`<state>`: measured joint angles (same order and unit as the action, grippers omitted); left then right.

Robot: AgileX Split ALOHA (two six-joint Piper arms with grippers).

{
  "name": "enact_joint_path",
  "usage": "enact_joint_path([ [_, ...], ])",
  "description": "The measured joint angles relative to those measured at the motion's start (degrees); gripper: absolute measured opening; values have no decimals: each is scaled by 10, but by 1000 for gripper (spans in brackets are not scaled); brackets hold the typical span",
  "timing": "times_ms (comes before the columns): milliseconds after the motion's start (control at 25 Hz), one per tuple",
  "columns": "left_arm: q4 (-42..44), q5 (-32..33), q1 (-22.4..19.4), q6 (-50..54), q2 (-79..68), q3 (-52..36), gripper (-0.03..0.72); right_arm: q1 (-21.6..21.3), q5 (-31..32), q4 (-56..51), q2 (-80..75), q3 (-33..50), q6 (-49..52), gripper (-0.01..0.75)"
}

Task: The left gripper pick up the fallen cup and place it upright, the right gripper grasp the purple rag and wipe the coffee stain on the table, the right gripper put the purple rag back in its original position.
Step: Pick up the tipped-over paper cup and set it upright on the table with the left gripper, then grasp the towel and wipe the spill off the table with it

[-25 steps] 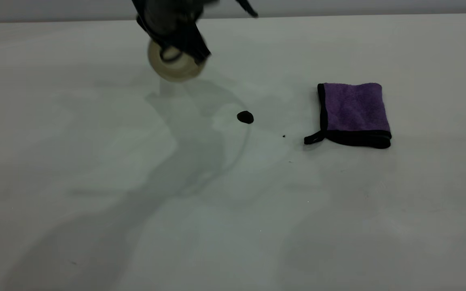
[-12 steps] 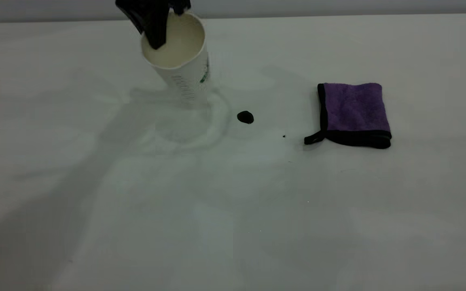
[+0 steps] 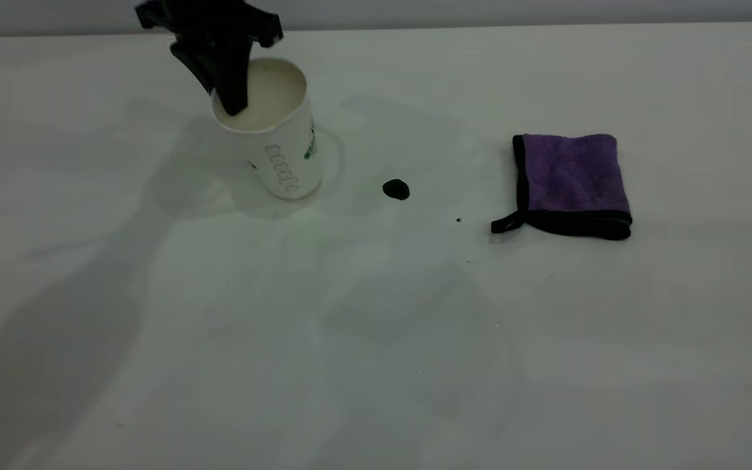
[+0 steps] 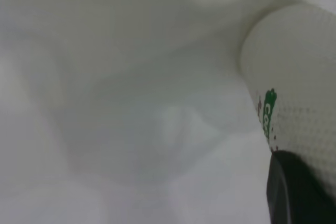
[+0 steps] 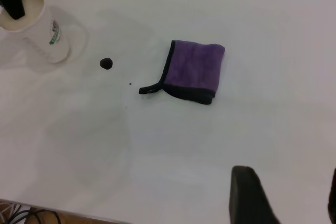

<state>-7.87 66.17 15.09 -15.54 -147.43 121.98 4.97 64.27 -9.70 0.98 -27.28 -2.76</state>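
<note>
The white cup stands upright on the table, left of the small dark coffee stain. My left gripper comes down from above and is shut on the cup's far-left rim, one finger inside the mouth. In the left wrist view a black finger lies against the cup's wall. The purple rag lies folded, flat, to the right of the stain. My right gripper is open and empty, high above the table's near side, well short of the rag; it is outside the exterior view.
A tiny dark speck lies between the stain and the rag. The right wrist view shows the cup, the stain and the table's near edge with cables below it.
The left gripper turned the cup mouth-up, moved it left and lowered it until its base rests on the table. The rag and the stain have not moved.
</note>
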Motion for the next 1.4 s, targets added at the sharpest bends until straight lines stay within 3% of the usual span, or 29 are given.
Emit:
enact_joint_path([
  [360, -4, 9, 0, 1, -18, 31, 45, 0, 0, 0, 0, 0, 0, 406],
  [840, -32, 9, 1, 1, -19, 93, 360, 0, 0, 0, 0, 0, 0, 406],
  [1400, -31, 9, 21, 40, 94, 114, 381, 0, 0, 0, 1, 0, 0, 406],
])
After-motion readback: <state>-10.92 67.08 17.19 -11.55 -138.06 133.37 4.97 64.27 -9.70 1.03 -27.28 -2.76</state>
